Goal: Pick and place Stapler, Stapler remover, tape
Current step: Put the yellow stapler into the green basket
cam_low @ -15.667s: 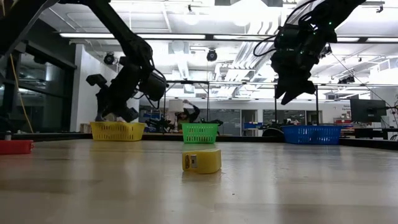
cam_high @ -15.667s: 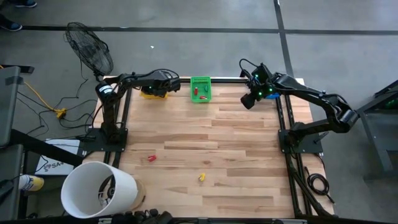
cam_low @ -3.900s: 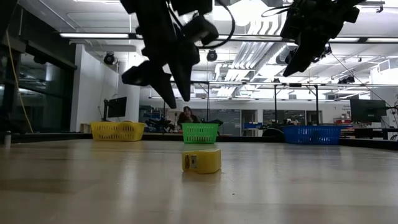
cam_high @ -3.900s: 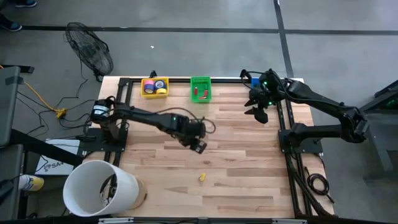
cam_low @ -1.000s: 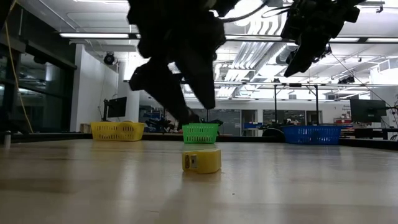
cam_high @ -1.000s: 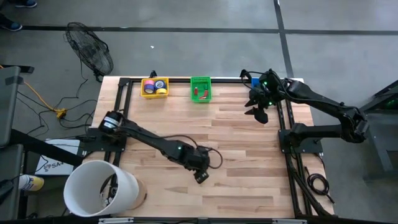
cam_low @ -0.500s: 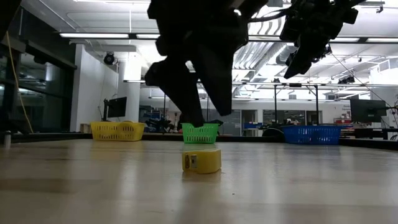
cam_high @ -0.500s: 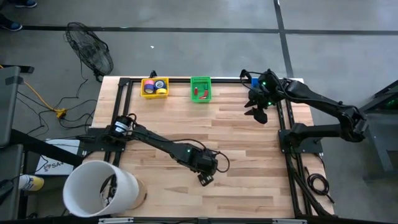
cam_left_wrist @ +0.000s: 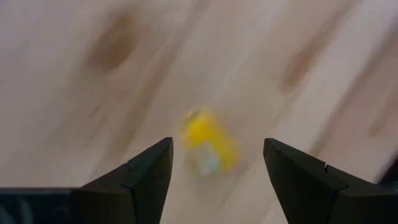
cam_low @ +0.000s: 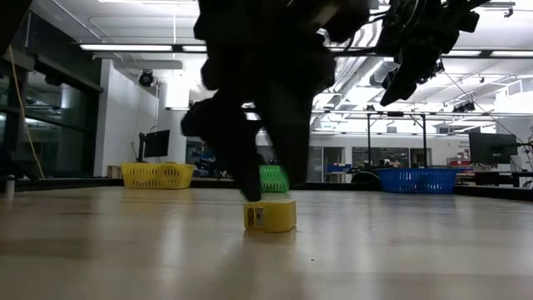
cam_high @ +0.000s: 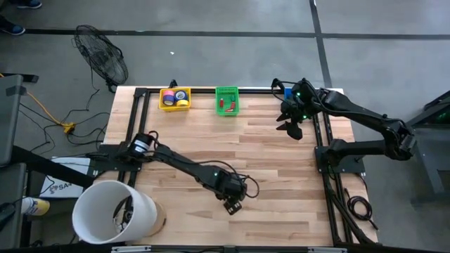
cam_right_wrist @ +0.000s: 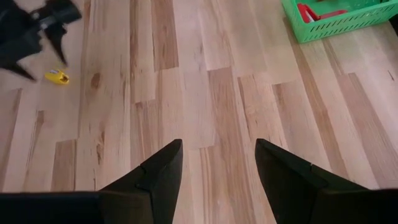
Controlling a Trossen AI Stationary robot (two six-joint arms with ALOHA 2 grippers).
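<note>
Sitting alone on the bare wood near the front edge of the table (cam_high: pixel 281 176) is a small yellow piece (cam_low: pixel 270 215), squat and blocky with a pale label on one face; whether it's the staple remover I can't say for sure. The left gripper (cam_left_wrist: pixel 214 163) hangs right over it with its two dark fingers spread, the yellow piece lying between them but not yet touched. I'd call this the reach-and-grasp step: next it needs to drop the last bit and close squarely on the piece. At the back edge stand the yellow basket (cam_high: pixel 174 98) holding tape rolls, and the green basket (cam_high: pixel 226 100). The right gripper (cam_right_wrist: pixel 217 163) waits near the back right corner, fingers apart, holding nothing.
</note>
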